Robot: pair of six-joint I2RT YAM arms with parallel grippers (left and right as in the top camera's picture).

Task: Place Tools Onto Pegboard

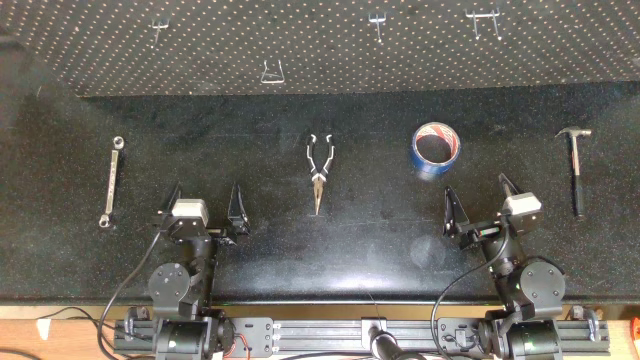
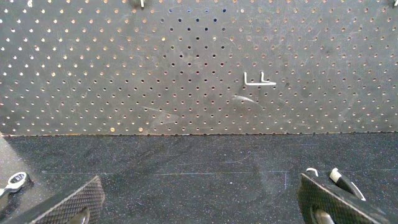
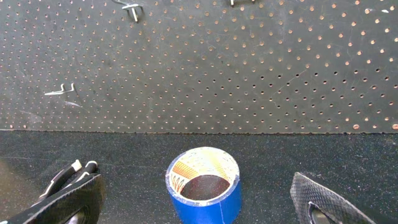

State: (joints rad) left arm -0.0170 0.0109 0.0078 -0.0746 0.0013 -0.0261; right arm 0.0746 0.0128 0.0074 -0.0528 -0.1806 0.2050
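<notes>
The tape (image 3: 204, 183) sits hole-up just ahead of the right gripper (image 1: 477, 193), whose jaws gape wide, between it and the pegboard (image 1: 320, 40). Left of the tape lie the pliers (image 1: 319, 166), long axis toward the pegboard. The left gripper (image 1: 206, 191), likewise released, is farther off.

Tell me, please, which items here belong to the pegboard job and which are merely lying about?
For the job: wrench, pliers, blue tape roll, hammer, pegboard, hooks.
Just there: black mat, mounting rail.
</notes>
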